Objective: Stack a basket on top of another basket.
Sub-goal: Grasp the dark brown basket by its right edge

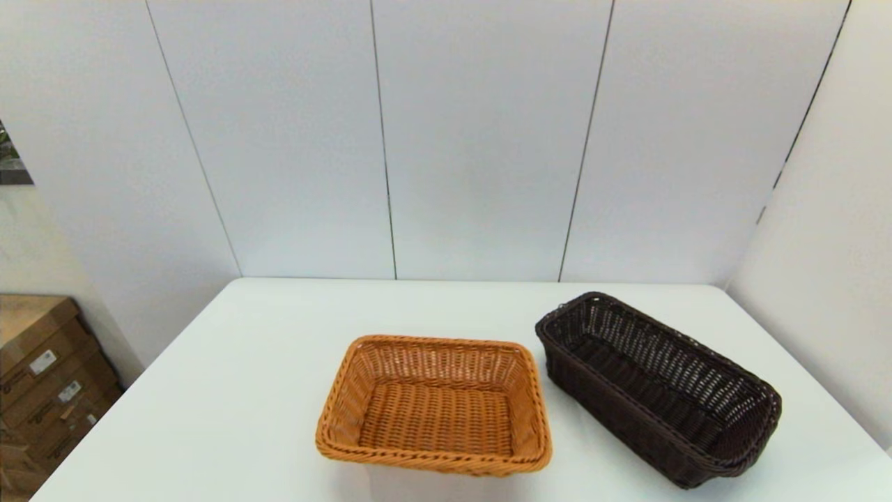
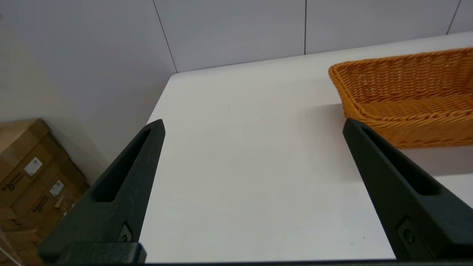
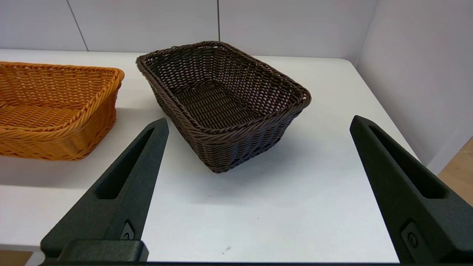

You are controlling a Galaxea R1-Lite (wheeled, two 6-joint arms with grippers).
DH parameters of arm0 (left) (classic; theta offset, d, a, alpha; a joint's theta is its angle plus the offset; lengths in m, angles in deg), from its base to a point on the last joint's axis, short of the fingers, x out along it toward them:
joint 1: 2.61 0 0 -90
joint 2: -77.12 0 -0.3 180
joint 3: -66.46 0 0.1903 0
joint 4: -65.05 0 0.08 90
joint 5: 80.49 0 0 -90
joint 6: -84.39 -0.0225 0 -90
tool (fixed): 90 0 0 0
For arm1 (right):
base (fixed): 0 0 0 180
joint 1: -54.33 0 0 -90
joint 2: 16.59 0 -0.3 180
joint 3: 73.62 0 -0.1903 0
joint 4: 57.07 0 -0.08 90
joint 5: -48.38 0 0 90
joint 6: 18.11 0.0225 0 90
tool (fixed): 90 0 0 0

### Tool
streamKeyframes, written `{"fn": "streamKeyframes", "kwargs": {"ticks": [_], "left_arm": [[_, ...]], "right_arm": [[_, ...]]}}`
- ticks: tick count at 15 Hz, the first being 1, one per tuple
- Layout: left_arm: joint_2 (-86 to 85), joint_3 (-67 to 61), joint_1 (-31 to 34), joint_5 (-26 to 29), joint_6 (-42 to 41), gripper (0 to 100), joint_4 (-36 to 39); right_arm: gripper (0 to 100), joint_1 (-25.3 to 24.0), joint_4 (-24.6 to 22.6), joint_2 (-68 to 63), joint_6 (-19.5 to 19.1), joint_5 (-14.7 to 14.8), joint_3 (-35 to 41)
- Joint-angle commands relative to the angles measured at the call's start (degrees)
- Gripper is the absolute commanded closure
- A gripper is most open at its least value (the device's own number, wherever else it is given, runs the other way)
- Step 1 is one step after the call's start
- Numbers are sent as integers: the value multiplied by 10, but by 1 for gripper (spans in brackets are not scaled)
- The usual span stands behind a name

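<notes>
Ahead of R gripper (image 3: 258,123), spread, empty: dark basket (image 3: 221,99) seen corner-on, prob. angled; L gripper (image 2: 253,125) spread beside tan basket (image 2: 406,96).

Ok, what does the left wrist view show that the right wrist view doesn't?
Only the left wrist view shows the left gripper, open over bare table near its left edge, and the stacked cardboard boxes on the floor beside it.

Only the right wrist view shows the dark brown basket, empty and standing apart on the table, with the right gripper open and short of it.

Both show the orange-tan basket, the white table and the panelled wall.
</notes>
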Motion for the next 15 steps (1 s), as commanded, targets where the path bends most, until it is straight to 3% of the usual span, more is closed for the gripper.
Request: {"fn": "streamKeyframes", "kwargs": {"ticks": [1,15], "left_arm": [[-1,-10,3,-1,1,0,1],[-1,-10,4,2,8,0,-1]], "right_arm": [[0,0,0,-1,0,0,0],[0,0,0,-1,0,0,0]]}}
